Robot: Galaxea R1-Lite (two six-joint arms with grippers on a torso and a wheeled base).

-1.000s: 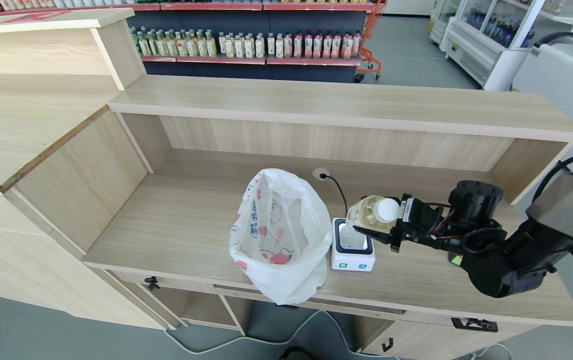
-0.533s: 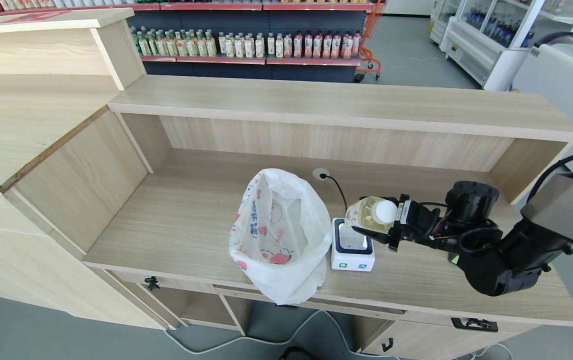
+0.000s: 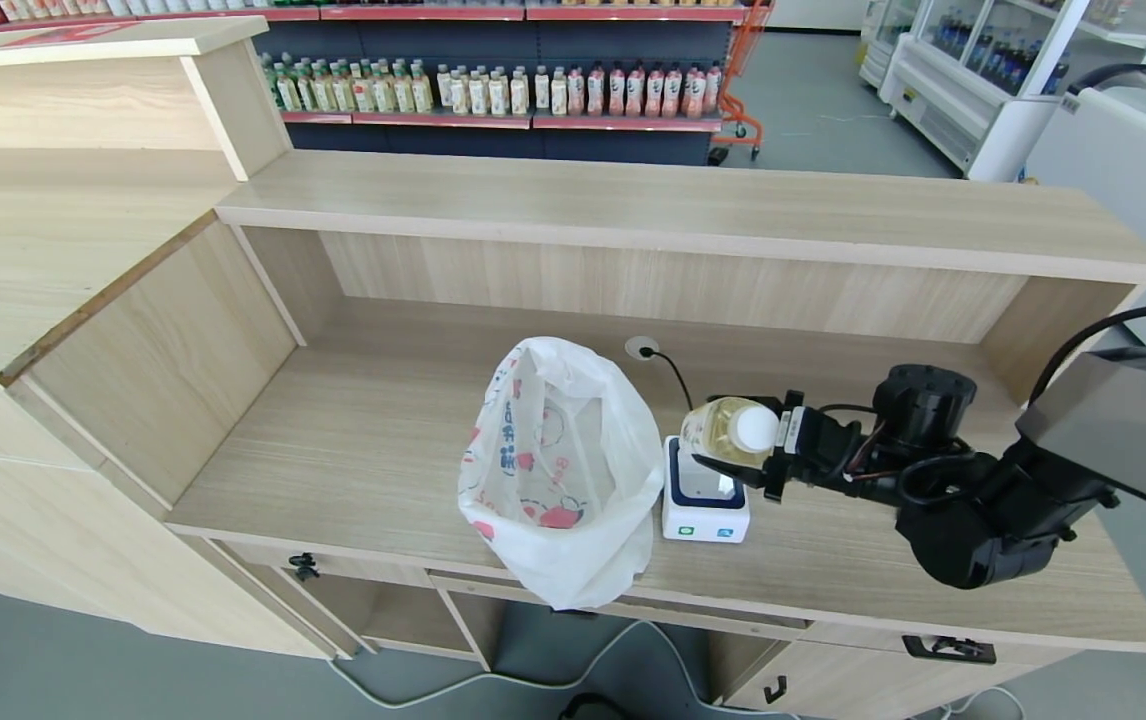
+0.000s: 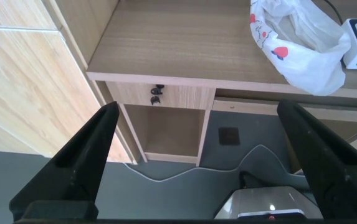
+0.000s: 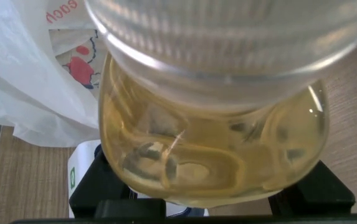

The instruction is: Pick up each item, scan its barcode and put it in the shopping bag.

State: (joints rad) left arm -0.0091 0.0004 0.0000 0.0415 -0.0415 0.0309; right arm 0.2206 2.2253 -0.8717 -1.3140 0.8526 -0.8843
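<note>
The white shopping bag (image 3: pixel 558 470) carries red figures and some dark letters. The white scanner (image 3: pixel 703 492) shows two small marks on its front, one green and one blue. The right arm is stretched low over the counter (image 3: pixel 363 440) from the right side. The right fingers (image 3: pixel 728 470) are closed around a clear bottle (image 3: pixel 718 425) of yellow liquid. The bottle is held roughly upright above the scanner, with its white cap up and its bottom down. The bag stands open just beside the scanner. The left fingers (image 4: pixel 85 162) are spread wide and hold nothing, raised in front of the counter's edge. A black cable (image 3: pixel 678 380) runs from the scanner to a hole in the counter. Behind it, shop shelves (image 3: pixel 493 90) carry rows of drink bottles, and glass coolers (image 3: pixel 983 60) stand at the right.
</note>
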